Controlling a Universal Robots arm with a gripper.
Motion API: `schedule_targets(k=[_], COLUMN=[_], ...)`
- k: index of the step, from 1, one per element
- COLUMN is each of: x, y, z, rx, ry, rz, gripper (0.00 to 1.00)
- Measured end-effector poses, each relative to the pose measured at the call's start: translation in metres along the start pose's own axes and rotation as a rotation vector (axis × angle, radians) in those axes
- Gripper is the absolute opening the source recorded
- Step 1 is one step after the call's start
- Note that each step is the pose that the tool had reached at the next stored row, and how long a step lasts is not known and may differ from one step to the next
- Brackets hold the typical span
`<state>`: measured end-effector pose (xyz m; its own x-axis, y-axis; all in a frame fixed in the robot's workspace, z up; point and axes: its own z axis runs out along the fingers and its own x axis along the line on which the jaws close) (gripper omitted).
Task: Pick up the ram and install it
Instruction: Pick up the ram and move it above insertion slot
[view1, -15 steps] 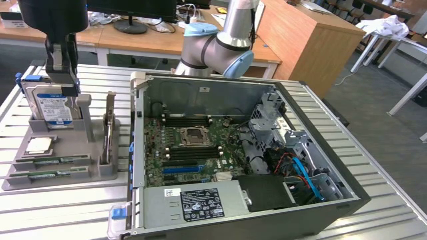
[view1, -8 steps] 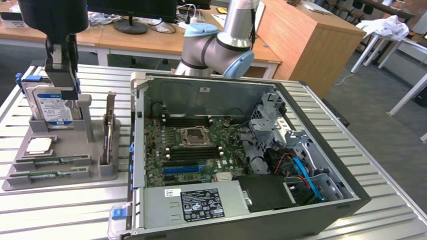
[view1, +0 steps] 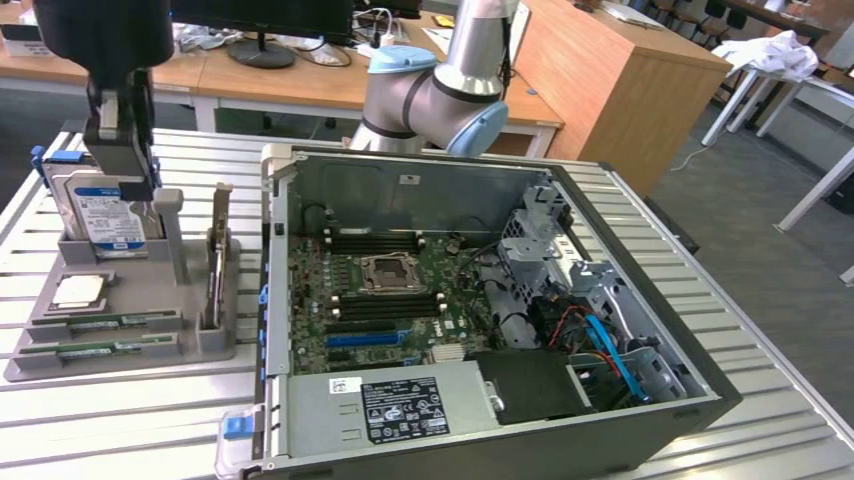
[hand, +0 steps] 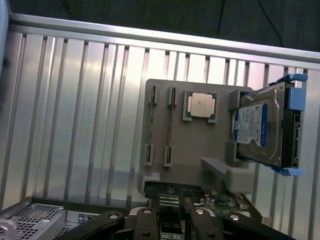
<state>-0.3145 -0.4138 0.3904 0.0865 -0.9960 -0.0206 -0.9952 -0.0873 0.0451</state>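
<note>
Two ram sticks (view1: 100, 322) stand on edge, green and narrow, in the front slots of a grey holder tray (view1: 200, 345) at the exterior view's left. The wrist view looks down on the same ram sticks (hand: 170, 125) in the tray (hand: 200, 145). My gripper (view1: 118, 160) hangs above the front of the tray, well above the ram. In the wrist view the gripper (hand: 170, 222) has its links spread, open, with nothing between the fingers.
The tray also carries a blue-labelled hard drive (view1: 100, 215), a square silver processor (view1: 78, 290) and an upright expansion card (view1: 218, 265). An open computer case (view1: 694, 395) with its motherboard (view1: 387, 290) lies to the exterior view's right on the ribbed metal table (view1: 120, 420).
</note>
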Motion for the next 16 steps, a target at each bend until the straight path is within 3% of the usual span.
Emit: schedule_targets(k=[7, 16], x=[0.0, 0.001], y=[0.0082, 0.0107], z=[0.0057, 0.0088], rx=[0.0003, 0.0], ry=[-0.0006, -0.0003], rz=[0.014, 0.013], gripper=[0.3, 0.3])
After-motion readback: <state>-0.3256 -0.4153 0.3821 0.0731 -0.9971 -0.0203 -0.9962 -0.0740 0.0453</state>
